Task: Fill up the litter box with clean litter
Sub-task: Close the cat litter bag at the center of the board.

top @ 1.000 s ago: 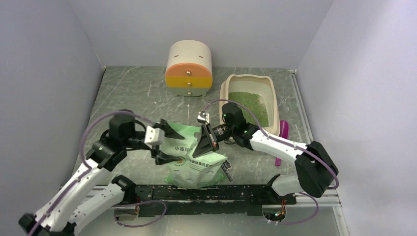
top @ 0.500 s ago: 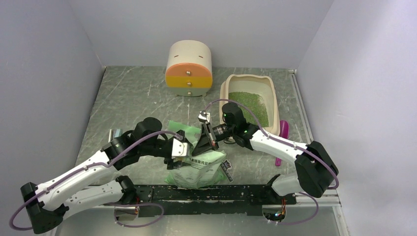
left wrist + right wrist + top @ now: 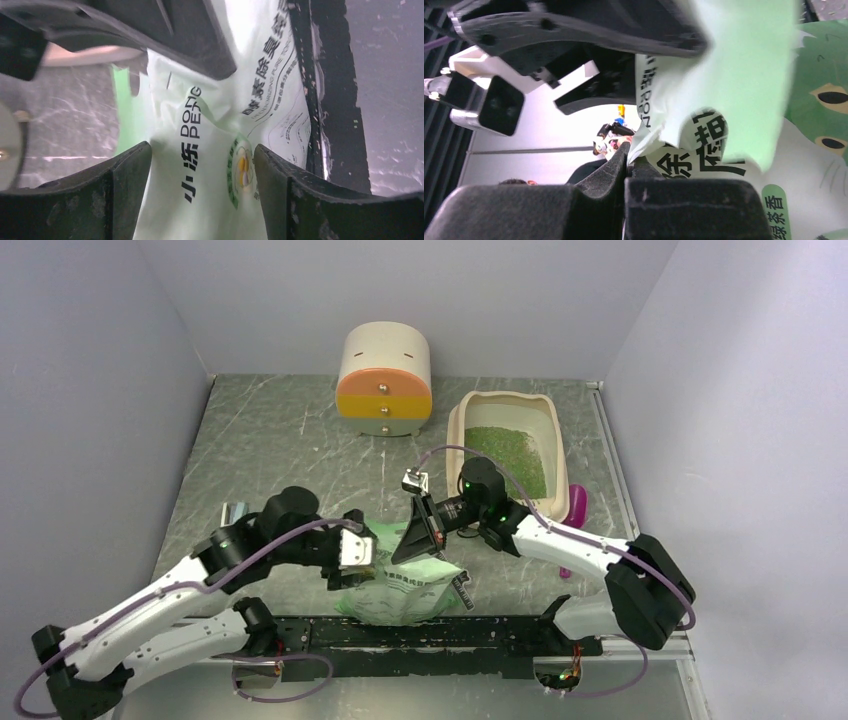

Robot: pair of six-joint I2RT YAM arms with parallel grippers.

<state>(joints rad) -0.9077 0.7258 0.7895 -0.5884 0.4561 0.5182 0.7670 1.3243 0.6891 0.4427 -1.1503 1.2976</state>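
Bag (image 3: 400,585) lower, clenched by right gripper (image 3: 414,548); left gripper (image 3: 367,555) agape; litter box (image 3: 503,396) part-full.

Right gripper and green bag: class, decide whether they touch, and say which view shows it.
Touching. In the right wrist view the right gripper is shut, pinching an edge of the green bag.

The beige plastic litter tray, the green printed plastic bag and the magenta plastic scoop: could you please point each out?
Beige plastic litter tray (image 3: 508,397), top external view, far rim.
Green printed plastic bag (image 3: 400,592), top external view, front panel.
Magenta plastic scoop (image 3: 577,502), top external view, wide end.
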